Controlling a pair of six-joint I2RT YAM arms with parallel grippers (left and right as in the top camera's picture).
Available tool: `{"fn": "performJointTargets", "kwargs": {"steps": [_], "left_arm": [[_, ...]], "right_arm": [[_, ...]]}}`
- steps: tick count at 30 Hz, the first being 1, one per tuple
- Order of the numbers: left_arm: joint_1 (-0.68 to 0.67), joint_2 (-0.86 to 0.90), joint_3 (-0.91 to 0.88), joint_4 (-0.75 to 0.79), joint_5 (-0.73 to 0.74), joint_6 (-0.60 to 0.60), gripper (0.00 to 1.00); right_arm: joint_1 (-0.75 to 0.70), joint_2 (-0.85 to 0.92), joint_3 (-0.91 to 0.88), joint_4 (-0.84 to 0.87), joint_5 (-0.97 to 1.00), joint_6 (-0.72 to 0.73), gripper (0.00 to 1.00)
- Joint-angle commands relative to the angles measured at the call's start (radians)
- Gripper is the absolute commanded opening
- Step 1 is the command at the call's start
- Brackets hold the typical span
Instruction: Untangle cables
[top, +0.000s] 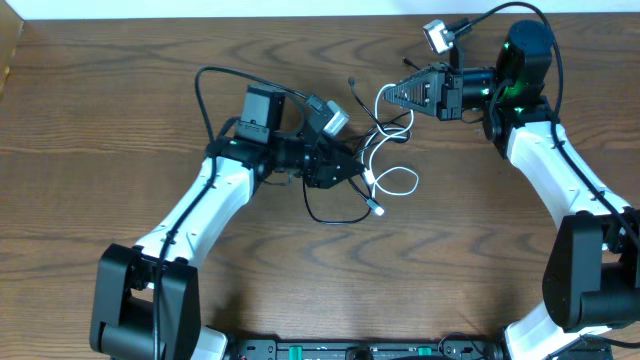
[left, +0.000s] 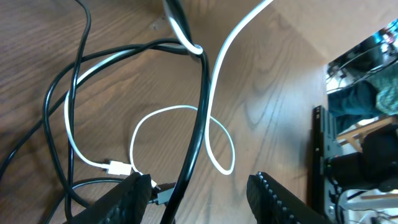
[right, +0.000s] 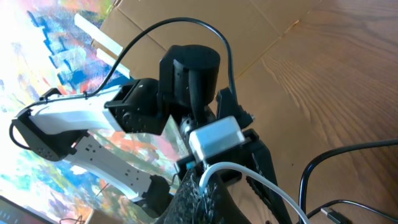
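White cable (left: 168, 109) loops across the wooden table (top: 120, 120), tangled with the black cables (left: 201, 106). The right wrist view shows the right gripper (right: 200, 186) clamped on the white cable. The left wrist view shows the left gripper (left: 200, 186) closing, one black cable running loose between its fingers (left: 130, 199).

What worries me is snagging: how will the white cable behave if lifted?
Probably floppy: the white cable lies in loose loops. Likely light, being so thin. It may drag the black cable crossing it, and its plug could catch.
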Motion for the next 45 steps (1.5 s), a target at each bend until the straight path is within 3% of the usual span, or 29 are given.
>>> {"fn": "performJointTargets", "kwargs": {"steps": [1, 2, 5, 6, 15, 21, 45], "left_arm": [[-0.017, 0.011, 0.011, 0.006, -0.067, 0.008, 0.54], [-0.02, 0.011, 0.011, 0.007, -0.067, 0.008, 0.48], [-0.023, 0.011, 0.011, 0.007, -0.068, 0.009, 0.13], [-0.022, 0.011, 0.011, 0.006, -0.068, 0.009, 0.08], [-0.016, 0.011, 0.011, -0.139, -0.261, -0.008, 0.07], [0.037, 0.004, 0.011, -0.219, -0.314, -0.094, 0.07], [0.565, -0.436, 0.011, -0.212, -0.369, -0.555, 0.08]], "right_arm": [[0.008, -0.012, 0.011, 0.0, -0.018, 0.006, 0.01], [0.008, -0.012, 0.011, 0.0, -0.018, 0.006, 0.01], [0.01, -0.012, 0.011, 0.0, -0.018, 0.006, 0.01], [0.01, -0.012, 0.011, 0.0, -0.018, 0.006, 0.01], [-0.026, -0.012, 0.011, -0.014, -0.018, 0.006, 0.01], [-0.105, -0.012, 0.01, -0.067, -0.018, 0.003, 0.01], [-0.364, -0.012, -0.035, -0.129, -0.018, -0.018, 0.01]]}}
